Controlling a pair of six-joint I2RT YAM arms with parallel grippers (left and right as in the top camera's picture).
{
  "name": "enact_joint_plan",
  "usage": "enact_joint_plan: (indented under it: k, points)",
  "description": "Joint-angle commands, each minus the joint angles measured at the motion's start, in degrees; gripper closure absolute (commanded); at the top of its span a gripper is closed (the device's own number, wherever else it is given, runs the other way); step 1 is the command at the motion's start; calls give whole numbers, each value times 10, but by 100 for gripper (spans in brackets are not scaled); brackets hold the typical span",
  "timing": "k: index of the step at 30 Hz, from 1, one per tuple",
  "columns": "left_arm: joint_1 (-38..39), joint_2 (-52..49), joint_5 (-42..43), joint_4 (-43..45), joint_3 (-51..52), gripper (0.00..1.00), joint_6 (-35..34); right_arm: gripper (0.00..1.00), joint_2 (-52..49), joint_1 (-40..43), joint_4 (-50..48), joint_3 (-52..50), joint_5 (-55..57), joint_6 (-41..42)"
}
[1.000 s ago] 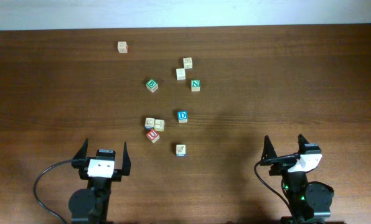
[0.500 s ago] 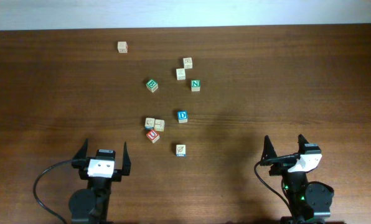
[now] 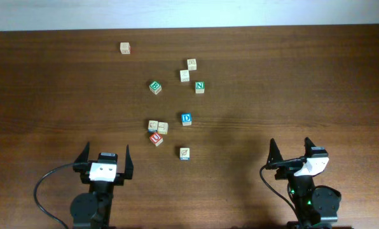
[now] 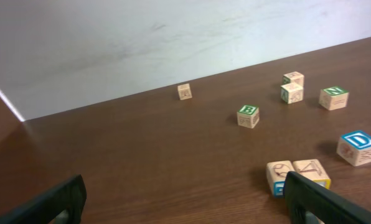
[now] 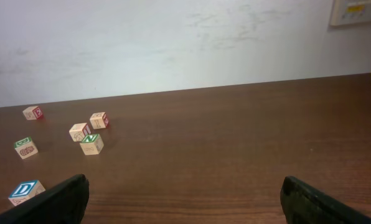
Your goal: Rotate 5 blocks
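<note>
The blocks lie mid-table in the overhead view. The red U block (image 3: 156, 138) sits just in front of two touching pale blocks (image 3: 152, 126) (image 3: 163, 128). To their right is the blue D block (image 3: 186, 118), and a pale blue-edged block (image 3: 184, 153) lies nearest the front. My left gripper (image 3: 107, 152) is open and empty at the front left, well short of them. My right gripper (image 3: 290, 147) is open and empty at the front right. The left wrist view shows the D block (image 4: 358, 147) and the pale pair (image 4: 280, 174) beside its right finger (image 4: 322, 199). The right wrist view catches the D block (image 5: 25, 190) at far left.
A green B block (image 3: 154, 87) and a green N block (image 3: 199, 87) sit farther back. Two pale blocks (image 3: 185, 75) (image 3: 191, 63) lie behind them, and a lone pale block (image 3: 124, 48) is near the far edge. A white wall (image 5: 173, 43) rises behind the table.
</note>
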State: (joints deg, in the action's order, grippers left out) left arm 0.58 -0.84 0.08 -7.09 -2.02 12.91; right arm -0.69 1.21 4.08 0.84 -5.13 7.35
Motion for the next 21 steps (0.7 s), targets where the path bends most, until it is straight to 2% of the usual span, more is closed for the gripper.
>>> enact_joint_plan:
  k: [1,6,9,15,21]
  points:
    - [-2,5,-15,2,4,1,9,2,5,3,-16,-5,-41,2]
    - [-2,5,2,52,2,1,-31,2,-6,3,-23,21,-81,17]
    - [-2,0,3,32,-28,1,-43,2,-38,3,-12,61,-110,21]
    - [-2,-80,4,-61,-154,1,-43,2,-185,3,30,190,-173,21]
    - [-2,-222,27,-135,-300,1,-43,2,-376,3,112,353,-261,21]
